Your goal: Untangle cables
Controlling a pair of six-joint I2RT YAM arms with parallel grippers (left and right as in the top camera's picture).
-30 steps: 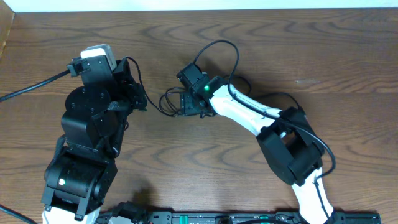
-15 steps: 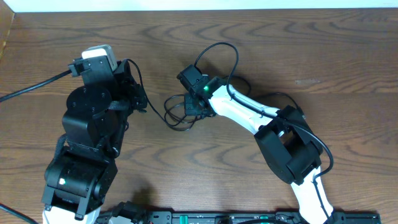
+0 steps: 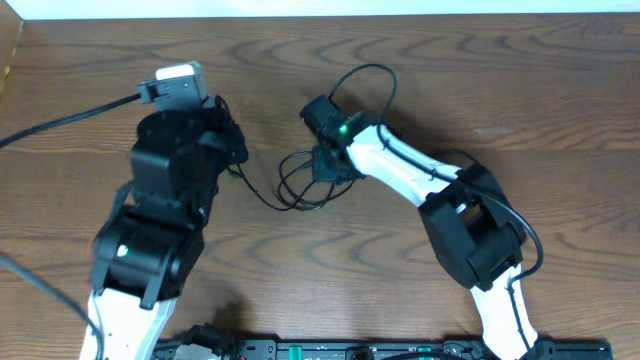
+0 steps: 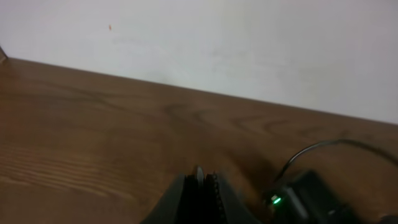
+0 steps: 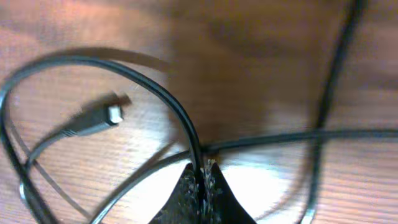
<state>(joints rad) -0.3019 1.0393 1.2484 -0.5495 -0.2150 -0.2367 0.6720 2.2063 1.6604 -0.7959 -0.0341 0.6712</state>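
Note:
The cables lie as a loose tangle of loops (image 3: 300, 186) on the wooden table between the two arms. A thin black strand (image 3: 255, 190) runs from the tangle to my left gripper (image 3: 237, 160), which is shut. In the left wrist view its fingers (image 4: 200, 179) are pressed together with a pale sliver between them. My right gripper (image 3: 323, 170) is over the tangle's right side. Up close it (image 5: 203, 168) is shut on the black cable (image 5: 155, 87). A grey cable (image 5: 62, 134) with a small plug (image 5: 114, 113) lies to the left.
A thick black arm cable (image 3: 60, 120) trails off the left edge. Another arm cable (image 3: 365, 85) loops above the right wrist. The right wrist's green light (image 4: 274, 200) shows in the left wrist view. A white wall (image 4: 249, 43) stands behind the table.
My right gripper has shut on the black cable and shifted a little right. The left arm has swung up and right. The loops have spread wider.

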